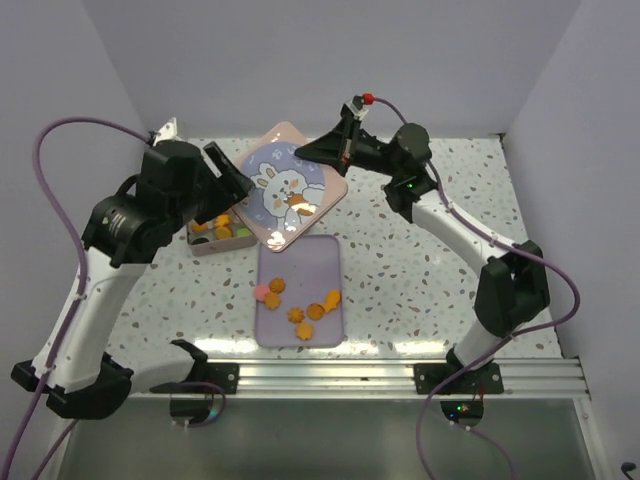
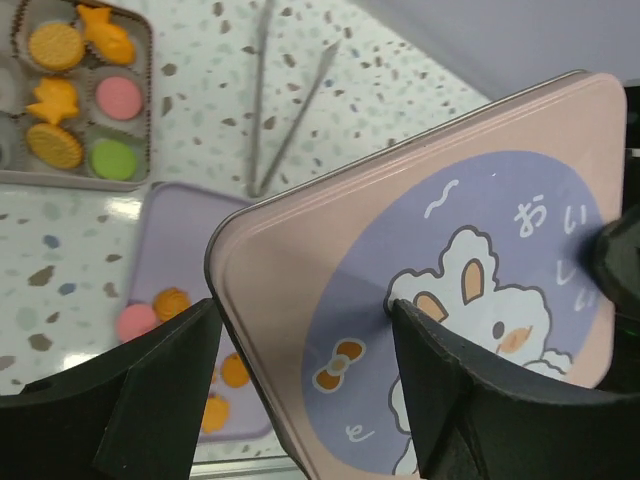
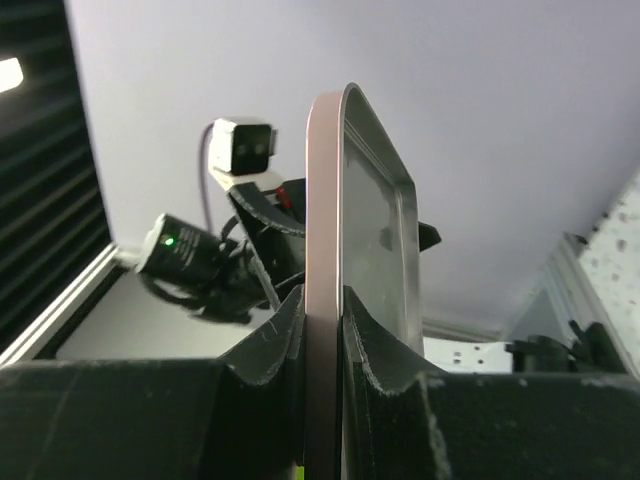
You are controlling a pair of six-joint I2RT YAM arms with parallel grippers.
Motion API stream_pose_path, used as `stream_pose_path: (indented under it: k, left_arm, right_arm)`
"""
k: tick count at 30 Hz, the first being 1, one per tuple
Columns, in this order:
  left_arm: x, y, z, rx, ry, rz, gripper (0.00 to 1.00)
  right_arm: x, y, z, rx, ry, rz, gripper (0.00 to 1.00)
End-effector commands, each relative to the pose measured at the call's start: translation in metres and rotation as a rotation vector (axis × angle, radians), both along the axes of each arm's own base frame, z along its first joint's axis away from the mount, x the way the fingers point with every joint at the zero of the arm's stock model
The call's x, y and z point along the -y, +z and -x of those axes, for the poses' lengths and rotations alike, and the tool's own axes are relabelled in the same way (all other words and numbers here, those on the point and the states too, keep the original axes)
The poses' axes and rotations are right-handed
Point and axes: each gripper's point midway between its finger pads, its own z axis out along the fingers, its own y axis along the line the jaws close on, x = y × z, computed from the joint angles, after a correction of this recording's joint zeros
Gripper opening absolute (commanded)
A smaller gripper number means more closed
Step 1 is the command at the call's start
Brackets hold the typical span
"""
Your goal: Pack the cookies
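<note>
Several orange cookies point(image 1: 316, 308) and a pink one point(image 1: 261, 292) lie on a lavender tray point(image 1: 300, 255). More cookies point(image 2: 58, 45), orange, pink and green, sit in the compartments of a box point(image 1: 212, 246) at the left. My right gripper point(image 1: 312, 151) is shut on the edge of the pink bunny lid point(image 1: 285, 190) and holds it tilted above the table; its jaws point(image 3: 322, 300) pinch the rim point(image 3: 325, 200). My left gripper point(image 1: 232, 178) is open at the lid's left edge. In the left wrist view its jaws point(image 2: 300, 310) straddle the lid's corner point(image 2: 440, 250).
Metal tongs point(image 2: 270, 100) lie on the speckled table beyond the tray point(image 2: 175, 240); the lid hides them in the top view. White walls close in the back and both sides. A metal rail point(image 1: 400, 375) runs along the near edge.
</note>
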Motion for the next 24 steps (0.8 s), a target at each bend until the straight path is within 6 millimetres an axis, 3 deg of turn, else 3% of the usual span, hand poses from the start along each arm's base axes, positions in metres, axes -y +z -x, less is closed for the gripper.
stream_pose_path:
  k: [1, 2, 3, 4, 5, 6, 7, 8, 9, 11, 12, 13, 15, 16, 18, 20, 22, 23, 24]
  left_arm:
    - [-0.042, -0.057, -0.004, -0.174, 0.070, -0.236, 0.75]
    - [-0.046, -0.063, -0.009, -0.193, 0.071, -0.239, 0.75]
    - [-0.051, -0.067, -0.018, -0.190, 0.060, -0.253, 0.75]
    - [-0.067, -0.086, -0.028, -0.246, 0.084, -0.234, 0.75]
    - [-0.075, -0.094, -0.034, -0.261, 0.090, -0.230, 0.74]
    - [-0.095, -0.098, -0.047, -0.255, 0.126, -0.231, 0.73]
    - [-0.098, -0.112, -0.052, -0.285, 0.107, -0.217, 0.72]
    - [-0.106, -0.114, -0.060, -0.275, 0.110, -0.238, 0.72]
    - [-0.121, -0.118, -0.064, -0.287, 0.148, -0.244, 0.73]
    - [-0.134, -0.127, -0.073, -0.310, 0.169, -0.268, 0.76]
    - [-0.151, -0.130, -0.079, -0.313, 0.207, -0.282, 0.77]
    - [-0.158, -0.143, -0.082, -0.342, 0.218, -0.290, 0.78]
    - [-0.174, -0.158, -0.090, -0.349, 0.248, -0.279, 0.78]
    - [-0.176, -0.179, -0.090, -0.389, 0.240, -0.259, 0.77]
    - [-0.188, -0.191, -0.100, -0.372, 0.273, -0.244, 0.76]
    - [-0.192, -0.215, -0.099, -0.404, 0.277, -0.245, 0.77]
    - [-0.203, -0.233, -0.105, -0.415, 0.294, -0.257, 0.78]
    - [-0.207, -0.239, -0.107, -0.423, 0.301, -0.256, 0.78]
    - [-0.216, -0.243, -0.111, -0.418, 0.315, -0.251, 0.78]
  right_arm:
    - [-0.007, -0.029, -0.021, -0.041, -0.103, 0.128, 0.00]
    - [-0.012, -0.053, -0.034, -0.102, -0.125, 0.174, 0.00]
    - [-0.014, -0.064, -0.044, -0.124, -0.154, 0.193, 0.00]
    - [-0.016, -0.077, -0.057, -0.145, -0.199, 0.207, 0.00]
    - [-0.020, -0.084, -0.064, -0.153, -0.219, 0.208, 0.00]
    - [-0.026, -0.106, -0.076, -0.186, -0.232, 0.226, 0.00]
    - [-0.032, -0.109, -0.084, -0.195, -0.250, 0.217, 0.00]
    - [-0.036, -0.113, -0.090, -0.193, -0.258, 0.212, 0.00]
    - [-0.045, -0.135, -0.101, -0.221, -0.264, 0.231, 0.00]
    - [-0.057, -0.139, -0.113, -0.210, -0.297, 0.222, 0.00]
    - [-0.061, -0.142, -0.118, -0.209, -0.314, 0.218, 0.00]
    - [-0.074, -0.155, -0.124, -0.214, -0.316, 0.224, 0.00]
    - [-0.084, -0.160, -0.134, -0.200, -0.354, 0.203, 0.00]
    - [-0.097, -0.177, -0.139, -0.215, -0.353, 0.211, 0.00]
    - [-0.107, -0.184, -0.149, -0.211, -0.387, 0.175, 0.00]
    - [-0.120, -0.207, -0.158, -0.251, -0.401, 0.149, 0.00]
    - [-0.126, -0.191, -0.167, -0.233, -0.427, 0.018, 0.00]
    - [-0.131, -0.210, -0.173, -0.232, -0.428, -0.014, 0.00]
    - [-0.132, -0.212, -0.179, -0.233, -0.435, -0.040, 0.00]
